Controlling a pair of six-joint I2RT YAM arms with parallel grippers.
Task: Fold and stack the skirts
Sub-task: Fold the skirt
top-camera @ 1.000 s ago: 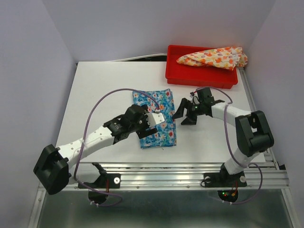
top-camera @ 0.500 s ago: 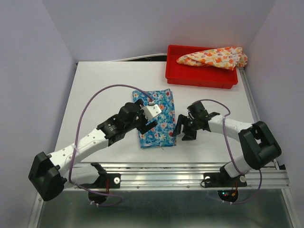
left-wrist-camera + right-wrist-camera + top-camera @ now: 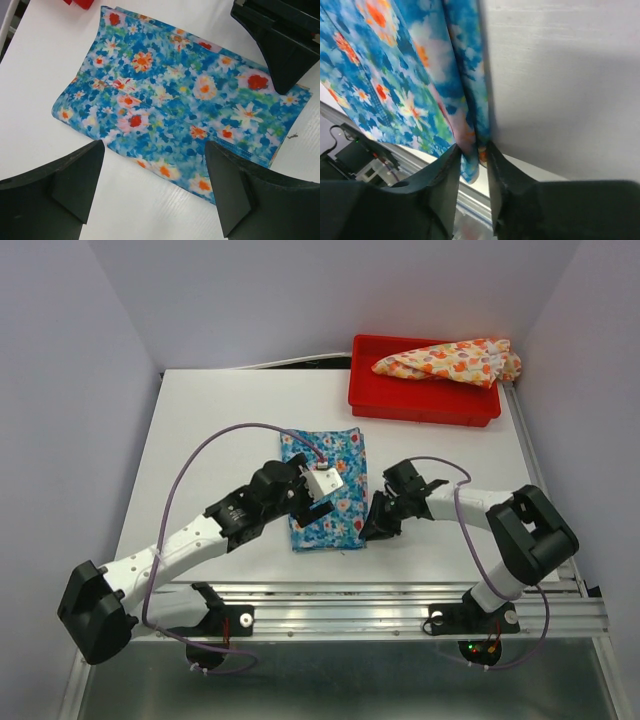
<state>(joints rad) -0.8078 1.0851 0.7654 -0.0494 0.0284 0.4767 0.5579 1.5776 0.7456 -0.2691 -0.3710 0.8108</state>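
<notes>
Right claw [image 3: 472, 157] pinches the blue skirt [image 3: 335, 445] at its near-right corner.
You have the left claw [image 3: 154, 147] gaping empty above it; long axis runs near-to-far.

The white table [image 3: 200, 430] carries the blue skirt [image 3: 350, 455]; the red tray [image 3: 420, 410] sits far right.

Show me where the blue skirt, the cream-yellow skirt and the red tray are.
blue skirt [image 3: 160, 105], left wrist view, middle of the cloth.
cream-yellow skirt [image 3: 450, 360], top external view, middle of the bundle.
red tray [image 3: 420, 412], top external view, its near wall.
</notes>
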